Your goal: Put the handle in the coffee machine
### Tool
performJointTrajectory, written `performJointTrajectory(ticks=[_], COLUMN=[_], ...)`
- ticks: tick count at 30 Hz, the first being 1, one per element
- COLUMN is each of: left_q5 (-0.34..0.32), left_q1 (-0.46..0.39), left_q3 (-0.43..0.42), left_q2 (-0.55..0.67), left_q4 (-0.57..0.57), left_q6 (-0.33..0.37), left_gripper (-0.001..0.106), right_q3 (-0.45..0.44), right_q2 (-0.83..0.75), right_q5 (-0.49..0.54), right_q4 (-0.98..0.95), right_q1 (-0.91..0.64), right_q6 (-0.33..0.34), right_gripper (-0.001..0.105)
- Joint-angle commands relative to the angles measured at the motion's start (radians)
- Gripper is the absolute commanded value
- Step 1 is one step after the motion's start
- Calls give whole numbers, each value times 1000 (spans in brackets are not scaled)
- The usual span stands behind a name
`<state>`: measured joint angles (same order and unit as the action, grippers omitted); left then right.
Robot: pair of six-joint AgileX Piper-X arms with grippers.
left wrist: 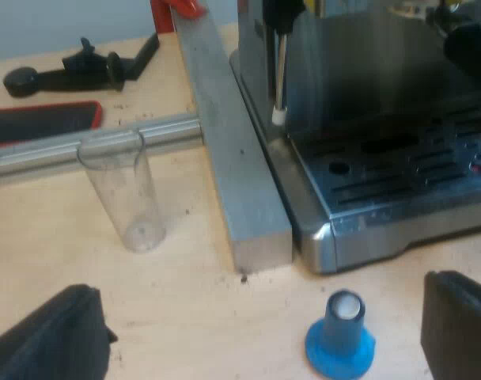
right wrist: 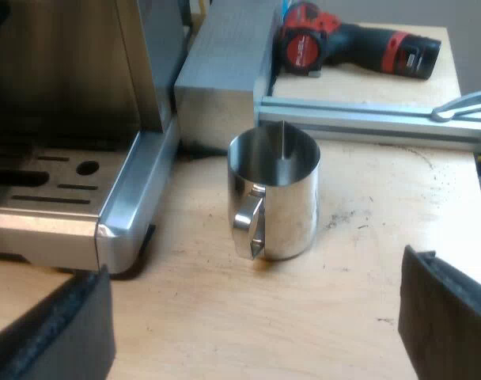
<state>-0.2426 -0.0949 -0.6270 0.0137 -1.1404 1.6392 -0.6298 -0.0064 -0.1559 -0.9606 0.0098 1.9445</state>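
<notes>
My left gripper point(left wrist: 264, 301) hangs open over the wooden table, nothing between its fingers. A blue tamper point(left wrist: 341, 339) stands upright on the table near one finger, just before the espresso machine's point(left wrist: 367, 87) drip tray point(left wrist: 399, 170). A clear measuring glass point(left wrist: 126, 194) stands by a metal bar. A dark rounded shape point(left wrist: 468, 43) sits at the machine's upper front; I cannot tell what it is. My right gripper point(right wrist: 255, 273) is open too, low over the table, facing a steel mug point(right wrist: 276, 198) beside the machine's corner point(right wrist: 122, 214).
A thick aluminium bar point(left wrist: 232, 150) runs along the machine's side, and a thinner rail point(left wrist: 90, 142) crosses behind the glass. A black tool point(left wrist: 74, 67) and a red-edged flat object point(left wrist: 43, 123) lie beyond. A red and black drill point(right wrist: 351, 43) lies past another rail point(right wrist: 367, 119).
</notes>
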Motion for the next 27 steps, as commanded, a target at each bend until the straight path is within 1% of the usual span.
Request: performJointTrajectory(ticks=[1, 7, 17, 23, 27], left_q5=[8, 6, 0, -4, -13], left_q1=[1, 1, 1, 1, 1], left_q3=[28, 73, 75, 98, 101], left_q2=[139, 139, 138, 138, 138], left_q4=[17, 17, 17, 93, 99], left_q6=[15, 15, 12, 9, 9], left_gripper=[82, 82, 82, 82, 82], right_q3=[64, 118, 132, 132, 132], right_q2=[-42, -42, -42, -42, -42], right_q5=[-10, -10, -5, -5, -5], right_q4=[13, -29, -16, -16, -16], right_q1=[-5, -5, -5, -5, -5], right_q6=[5, 5, 5, 5, 5], right_gripper=[75, 75, 75, 75, 75])
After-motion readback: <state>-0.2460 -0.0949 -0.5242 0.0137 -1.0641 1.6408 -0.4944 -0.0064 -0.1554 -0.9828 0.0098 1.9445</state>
